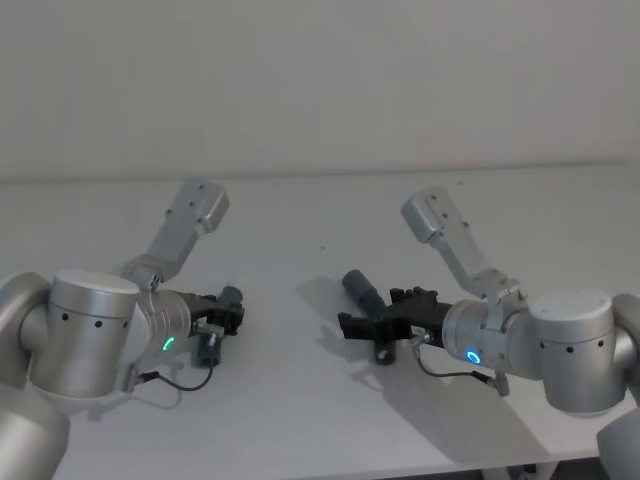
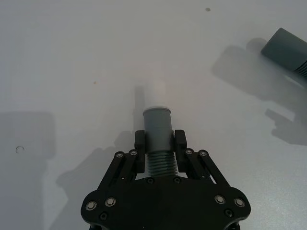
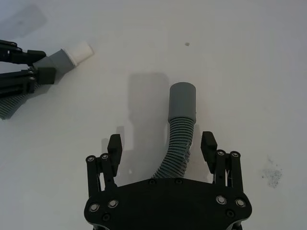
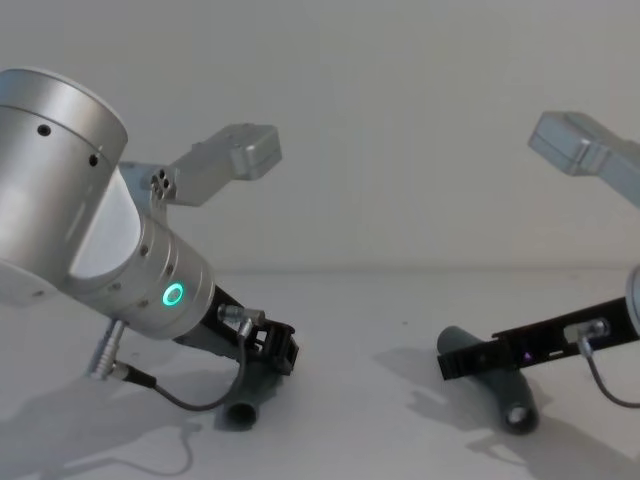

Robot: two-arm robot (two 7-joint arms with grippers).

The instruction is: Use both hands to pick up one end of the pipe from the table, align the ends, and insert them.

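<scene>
In the lower left of the head view, the left tool [image 2: 159, 139], a black plastic two-fingered gripper on a silver cylindrical arm with a green glowing ring, is low over the plain matte white desk [image 1: 300, 420]. Its two fingers [image 2: 140, 140] are closed tightly on a short dark-grey ribbed flexible hose piece [image 2: 160, 163], and they press on its smooth grey cuff [image 2: 157, 125] just ahead of the ribs. From this cuff a narrower white tip [image 2: 156, 96] comes out, pointing away from the tool. In the chest view the other end of this hose bends down under the tool to the desk at the lower left of the frame.

The right tool [image 3: 161, 143], of the same black plastic, is in the lower middle of the head view, also low over the desk. Its fingers are wide open and hold nothing. Between them, without touching either finger, passes the second curved dark-grey ribbed hose piece [image 3: 178, 143], which lies on the desk. Its wider smooth grey hollow cuff [image 3: 182, 101] is just past the fingertips.

The two hose pieces are well apart. In the right wrist view the white tip is in the upper left corner, and in the left wrist view the wide cuff is in the upper right corner.
</scene>
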